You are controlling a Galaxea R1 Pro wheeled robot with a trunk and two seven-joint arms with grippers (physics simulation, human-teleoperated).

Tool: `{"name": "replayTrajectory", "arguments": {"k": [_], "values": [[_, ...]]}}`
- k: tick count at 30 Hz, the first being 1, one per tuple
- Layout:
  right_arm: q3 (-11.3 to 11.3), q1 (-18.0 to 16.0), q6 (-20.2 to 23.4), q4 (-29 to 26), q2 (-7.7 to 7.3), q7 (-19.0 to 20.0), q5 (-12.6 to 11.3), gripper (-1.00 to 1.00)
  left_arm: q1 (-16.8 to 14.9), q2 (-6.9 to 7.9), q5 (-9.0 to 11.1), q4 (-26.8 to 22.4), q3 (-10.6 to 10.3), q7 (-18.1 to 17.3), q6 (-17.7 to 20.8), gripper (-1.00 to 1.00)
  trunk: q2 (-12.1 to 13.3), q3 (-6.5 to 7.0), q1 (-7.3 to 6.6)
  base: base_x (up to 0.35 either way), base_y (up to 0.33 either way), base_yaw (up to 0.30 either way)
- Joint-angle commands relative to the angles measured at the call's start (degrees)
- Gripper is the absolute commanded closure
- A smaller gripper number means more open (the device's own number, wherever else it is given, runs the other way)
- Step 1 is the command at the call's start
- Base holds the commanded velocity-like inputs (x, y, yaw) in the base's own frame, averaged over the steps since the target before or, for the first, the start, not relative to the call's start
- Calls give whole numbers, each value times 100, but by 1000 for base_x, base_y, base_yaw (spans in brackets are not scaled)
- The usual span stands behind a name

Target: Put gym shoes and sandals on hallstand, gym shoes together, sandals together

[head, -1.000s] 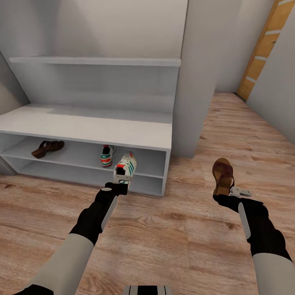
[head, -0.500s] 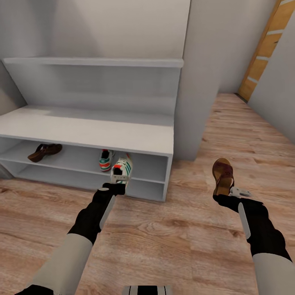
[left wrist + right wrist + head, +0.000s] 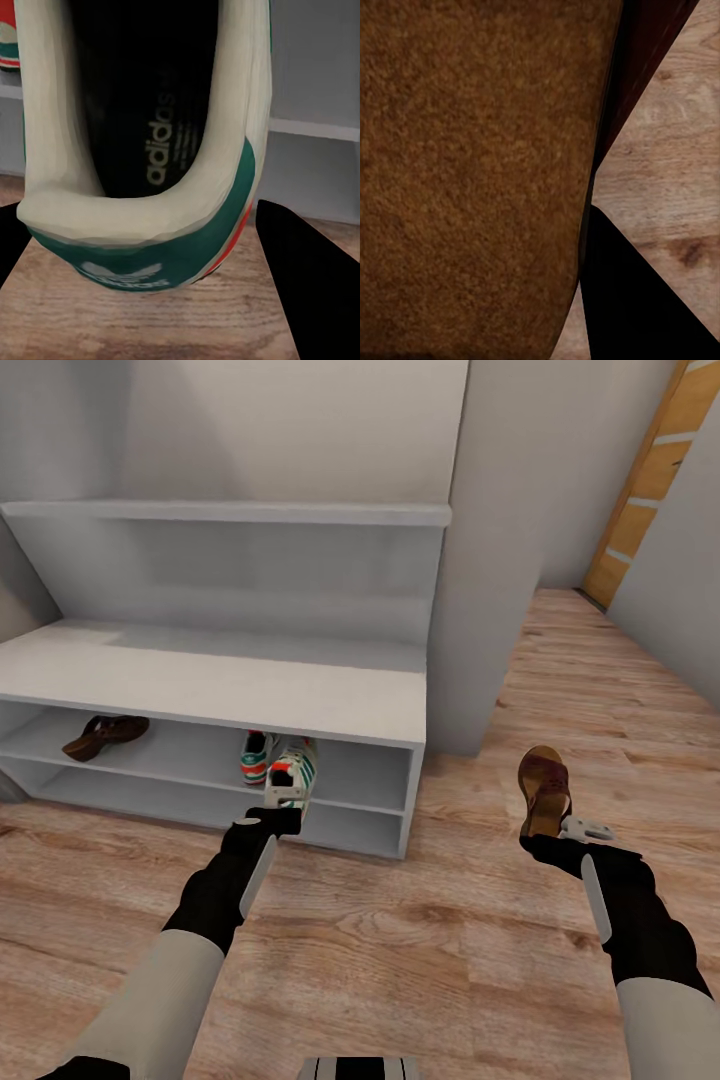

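left gripper [image 3: 275, 818] is clamping the heel of a gym shoe [image 3: 292, 776], holding its toe at the mouth of the hallstand's [image 3: 230, 685] upper shoe shelf, just beside the second gym shoe [image 3: 258, 752] already lying on that shelf. right gripper [image 3: 548, 842] is gripping a brown sandal [image 3: 545, 788] by its heel, hanging above the corridor floor [image 3: 420, 940], well apart from the rack. another sandal [image 3: 103, 733] is sitting at the shelf's far left end.

pale grey upper arms, black forearms with grey stripe, black grippers.
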Motion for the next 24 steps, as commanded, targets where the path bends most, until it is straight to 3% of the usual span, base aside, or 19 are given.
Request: {"name": "replayTrajectory", "arguments": {"k": [1, 12, 24], "values": [[-1, -1, 2, 1, 1, -19, -20, 100, 0, 0, -2, 0, 2, -2, 0, 100, 0, 0, 0, 1, 0, 0], [0, -1, 2, 3, -1, -19, -20, 100, 153, 0, -1, 43, 8, -6, -211, 100, 0, 0, 0, 115, 0, 0], [2, -1, 2, 3, 2, -21, -20, 100, 281, 0, -2, 104, 8, 0, -464, 100, 0, 0, 0, 10, 0, 0]]}}
